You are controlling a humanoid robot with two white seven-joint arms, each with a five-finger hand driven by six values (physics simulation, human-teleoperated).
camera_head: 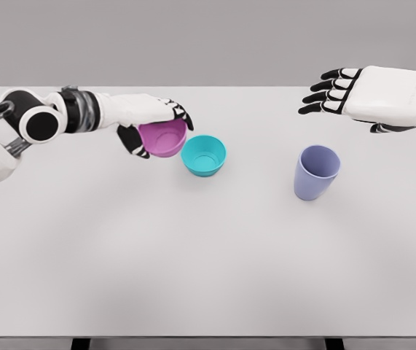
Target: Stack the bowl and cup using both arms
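While the white desk [208, 277] lies bare nearest us, we see a lavender cup [315, 172] upright right of centre and a teal bowl [203, 154] near the middle. Just beside it, our left hand [153, 127] grips a pink bowl [163, 138], tilted. Farther back, our right hand [353, 93] hovers with fingers spread, holding nothing.

The right arm [411, 95] is cut off by the picture's right edge — only the hand and wrist show. The left arm [18, 124] runs out at the left edge. The left hand [153, 120] hides part of the pink bowl [165, 138] — its far wall. Whether that bowl touches the teal bowl [204, 154] cannot be told.
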